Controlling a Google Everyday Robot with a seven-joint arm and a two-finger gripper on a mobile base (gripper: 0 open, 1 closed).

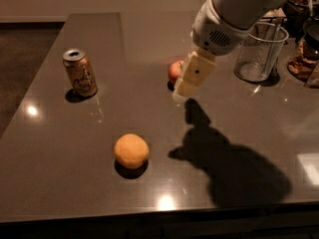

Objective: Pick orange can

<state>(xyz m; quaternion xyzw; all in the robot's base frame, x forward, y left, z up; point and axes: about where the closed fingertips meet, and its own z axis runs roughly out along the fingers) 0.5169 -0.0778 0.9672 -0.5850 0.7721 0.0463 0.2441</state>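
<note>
The orange can stands upright at the left of the dark table; it is slim, orange-gold with dark lettering and a silver top. My gripper hangs from the white arm coming in from the upper right. It hovers above the middle of the table, well to the right of the can, and partly covers the red apple behind it.
A round orange fruit lies near the front, between the can and the gripper. A clear plastic cup and a dark wire basket with snacks stand at the back right. The table's front edge runs along the bottom.
</note>
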